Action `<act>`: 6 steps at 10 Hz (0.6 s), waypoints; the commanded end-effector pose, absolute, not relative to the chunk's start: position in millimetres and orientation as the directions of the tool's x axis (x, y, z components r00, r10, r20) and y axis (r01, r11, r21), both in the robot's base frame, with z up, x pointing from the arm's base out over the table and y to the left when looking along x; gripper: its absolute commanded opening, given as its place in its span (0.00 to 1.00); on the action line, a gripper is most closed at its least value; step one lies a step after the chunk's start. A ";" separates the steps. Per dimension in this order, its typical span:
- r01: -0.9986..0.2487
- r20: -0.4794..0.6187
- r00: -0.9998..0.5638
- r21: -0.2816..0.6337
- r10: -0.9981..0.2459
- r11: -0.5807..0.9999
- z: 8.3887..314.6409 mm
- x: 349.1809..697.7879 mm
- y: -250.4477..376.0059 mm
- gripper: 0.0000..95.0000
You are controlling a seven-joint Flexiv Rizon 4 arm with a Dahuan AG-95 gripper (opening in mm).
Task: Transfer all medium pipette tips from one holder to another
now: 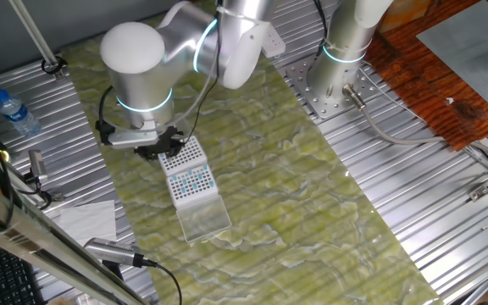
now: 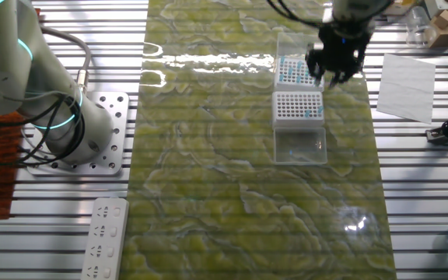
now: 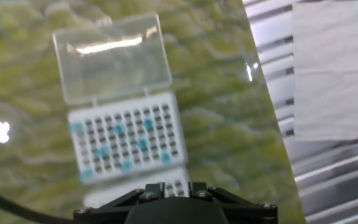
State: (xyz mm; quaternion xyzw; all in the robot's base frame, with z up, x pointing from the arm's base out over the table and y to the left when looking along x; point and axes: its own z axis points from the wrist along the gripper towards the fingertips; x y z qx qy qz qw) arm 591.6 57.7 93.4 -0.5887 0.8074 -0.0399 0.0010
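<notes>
Mid-transfer at upper right of the other fixed view, the gripper [image 2: 334, 68] hovers over two white racks [image 2: 298, 106], blue medium pipette tips [image 2: 292, 70] apparently split between both; its grip is hidden, so cannot tell.

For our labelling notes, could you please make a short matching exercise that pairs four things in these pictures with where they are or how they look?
Things:
1. gripper
2. clear lid
3. water bottle
4. sheet of paper

Descriptions:
A. lies flat on the metal slats, off the green mat
B. hangs over the two white racks
C. lies open and flat at the end of a rack
D. has a blue cap, at the table's edge

Pairs: 1-B, 2-C, 3-D, 4-A
</notes>
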 end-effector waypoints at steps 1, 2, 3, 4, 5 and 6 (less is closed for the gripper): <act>-0.944 0.045 -0.326 -0.067 -0.944 0.323 88.2 590.5 51.9 0.20; -0.946 0.044 -0.320 -0.071 -0.946 0.317 84.9 590.3 48.1 0.20; -0.946 0.044 -0.320 -0.071 -0.946 0.317 84.9 590.3 48.1 0.20; -0.947 0.045 -0.316 -0.073 -0.948 0.312 82.8 589.6 44.9 0.20; -0.949 0.044 -0.309 -0.073 -0.950 0.305 80.3 588.6 40.6 0.20; -0.951 0.044 -0.305 -0.073 -0.951 0.301 79.7 588.1 39.0 0.20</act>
